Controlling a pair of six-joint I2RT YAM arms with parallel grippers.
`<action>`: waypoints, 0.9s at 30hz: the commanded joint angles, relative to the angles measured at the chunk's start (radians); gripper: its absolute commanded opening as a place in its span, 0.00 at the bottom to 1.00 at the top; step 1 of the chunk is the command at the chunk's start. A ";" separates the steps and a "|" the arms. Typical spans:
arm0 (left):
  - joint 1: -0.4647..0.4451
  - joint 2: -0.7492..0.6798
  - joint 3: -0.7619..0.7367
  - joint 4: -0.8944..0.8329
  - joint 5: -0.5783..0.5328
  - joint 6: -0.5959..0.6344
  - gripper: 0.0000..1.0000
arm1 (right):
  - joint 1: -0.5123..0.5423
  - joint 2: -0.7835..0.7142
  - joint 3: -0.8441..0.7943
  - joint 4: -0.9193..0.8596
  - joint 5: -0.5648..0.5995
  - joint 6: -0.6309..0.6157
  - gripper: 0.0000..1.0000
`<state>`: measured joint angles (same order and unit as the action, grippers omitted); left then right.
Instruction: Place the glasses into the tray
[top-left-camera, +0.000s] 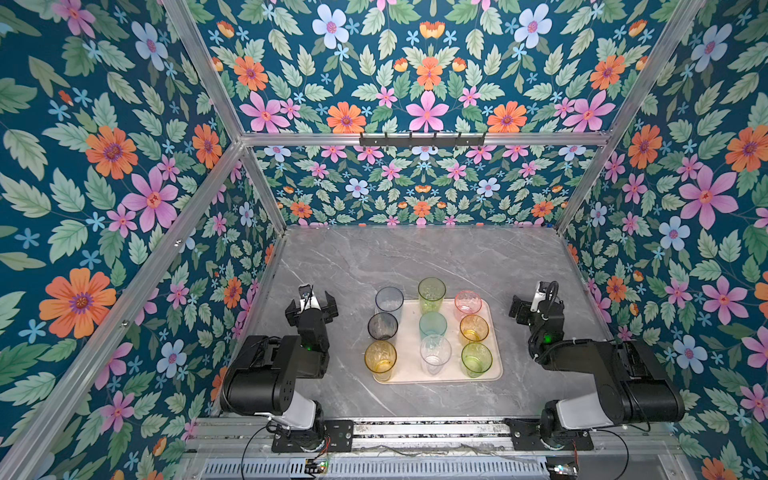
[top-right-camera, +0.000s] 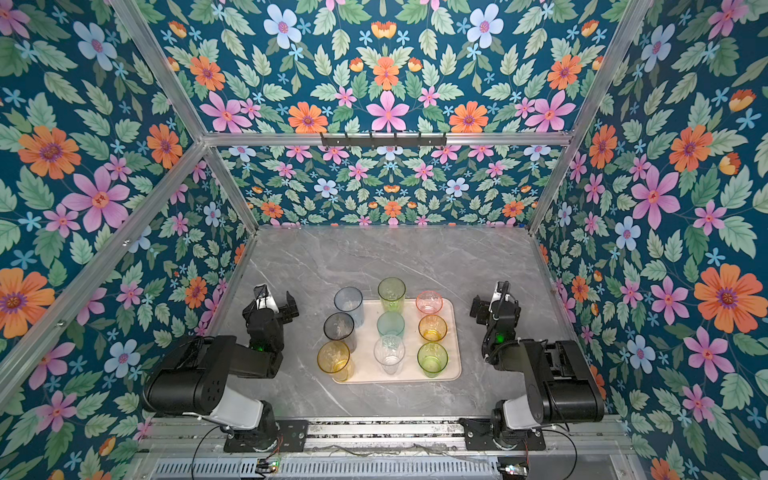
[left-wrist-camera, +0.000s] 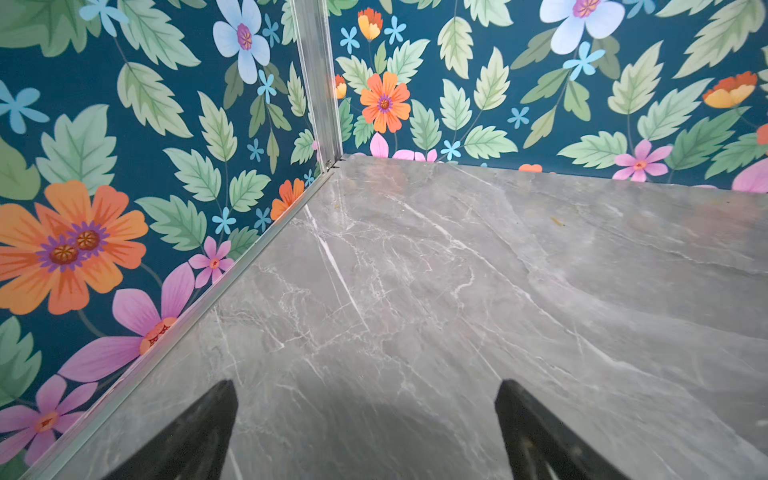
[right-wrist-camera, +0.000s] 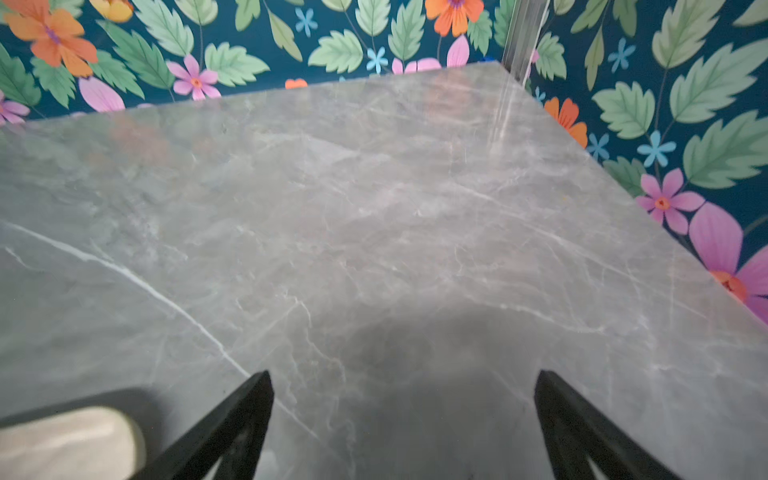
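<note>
In both top views the pale pink-beige tray (top-left-camera: 495, 370) (top-right-camera: 455, 370) lies on the marble table between the arms. Several tinted glasses stand upright on it in three rows: pale blue (top-left-camera: 389, 300), grey (top-left-camera: 382, 326) and tall amber (top-left-camera: 380, 358) along its left edge, then green (top-left-camera: 432, 291), teal (top-left-camera: 432, 324), clear (top-left-camera: 435, 351), pink (top-left-camera: 468, 302), short amber (top-left-camera: 473, 328) and short green (top-left-camera: 476, 357). My left gripper (top-left-camera: 311, 305) (left-wrist-camera: 368, 388) hangs open and empty left of the tray. My right gripper (top-left-camera: 527, 306) (right-wrist-camera: 403, 376) is open and empty to its right. One tray corner (right-wrist-camera: 70, 440) shows in the right wrist view.
Grey marble tabletop (top-left-camera: 415, 257) stretches bare behind the tray to the floral back wall. Aluminium frame posts (left-wrist-camera: 318, 83) stand in the corners, and floral side walls close in on both sides. A black hook rail (top-left-camera: 422, 139) hangs high on the back.
</note>
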<state>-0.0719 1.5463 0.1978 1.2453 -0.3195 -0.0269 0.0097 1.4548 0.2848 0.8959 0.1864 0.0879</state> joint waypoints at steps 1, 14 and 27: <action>0.000 0.065 -0.015 0.195 0.071 0.030 1.00 | 0.001 0.001 0.006 0.049 -0.021 -0.015 0.99; 0.003 0.061 0.070 0.024 0.016 0.004 1.00 | 0.001 0.005 0.004 0.061 -0.020 -0.020 0.99; 0.003 0.063 0.072 0.020 0.016 0.004 1.00 | 0.001 0.005 0.005 0.061 -0.018 -0.020 0.99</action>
<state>-0.0704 1.6104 0.2665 1.2629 -0.2951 -0.0235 0.0093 1.4578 0.2871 0.9165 0.1650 0.0795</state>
